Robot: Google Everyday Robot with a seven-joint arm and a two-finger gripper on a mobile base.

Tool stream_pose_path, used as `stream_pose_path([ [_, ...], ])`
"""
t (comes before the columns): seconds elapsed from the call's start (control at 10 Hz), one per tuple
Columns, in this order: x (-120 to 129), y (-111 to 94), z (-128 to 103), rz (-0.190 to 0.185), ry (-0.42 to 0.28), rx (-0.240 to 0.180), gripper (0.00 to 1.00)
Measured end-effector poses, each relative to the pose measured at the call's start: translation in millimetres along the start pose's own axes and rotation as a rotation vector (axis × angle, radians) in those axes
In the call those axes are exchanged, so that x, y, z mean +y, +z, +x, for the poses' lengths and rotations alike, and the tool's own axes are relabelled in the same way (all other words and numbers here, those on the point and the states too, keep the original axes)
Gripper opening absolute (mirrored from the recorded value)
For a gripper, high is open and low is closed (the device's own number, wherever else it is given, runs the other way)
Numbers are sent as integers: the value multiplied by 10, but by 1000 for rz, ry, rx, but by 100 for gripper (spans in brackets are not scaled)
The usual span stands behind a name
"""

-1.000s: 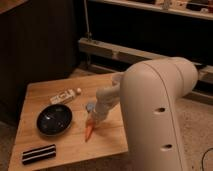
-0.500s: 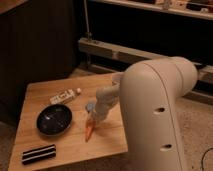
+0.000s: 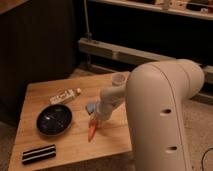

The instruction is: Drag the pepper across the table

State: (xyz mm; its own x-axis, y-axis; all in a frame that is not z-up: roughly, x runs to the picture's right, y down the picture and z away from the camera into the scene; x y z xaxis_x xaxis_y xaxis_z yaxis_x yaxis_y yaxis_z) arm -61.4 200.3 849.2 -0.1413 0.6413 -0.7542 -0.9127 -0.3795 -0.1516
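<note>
My arm [image 3: 162,115] fills the right side of the view, a big white shell that bends down and left toward the middle of the table [image 3: 70,145]. The table is light wood with a plank grain and takes up the left half of the scene. On its left part stands a dark bowl [image 3: 54,120], round and upright. By the near left corner lies a black striped bar [image 3: 38,154], apart from the bowl. Beyond the bowl, toward the far side, a white tube [image 3: 65,96] lies flat. The gripper [image 3: 98,119] is down low at mid-table, right of the bowl, at the far end of the pepper [image 3: 92,131]. I cannot tell how wide it stands, nor whether it has hold of the pepper or only meets it. A blue sponge [image 3: 90,106] lies just beside the gripper, on its far left. The pepper, orange-red, is just right of the bowl, its tip pointing toward the near edge.
</note>
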Motion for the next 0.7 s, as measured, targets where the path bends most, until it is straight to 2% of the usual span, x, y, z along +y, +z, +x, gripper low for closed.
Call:
stream_pose_path([
  [0.3,-38,-4,-5,-5,12,0,9],
  [0.5,-257,-68,-40,-10,34,-10,9],
  [0.7,-259,-80,-43,-8,32,-10,9],
])
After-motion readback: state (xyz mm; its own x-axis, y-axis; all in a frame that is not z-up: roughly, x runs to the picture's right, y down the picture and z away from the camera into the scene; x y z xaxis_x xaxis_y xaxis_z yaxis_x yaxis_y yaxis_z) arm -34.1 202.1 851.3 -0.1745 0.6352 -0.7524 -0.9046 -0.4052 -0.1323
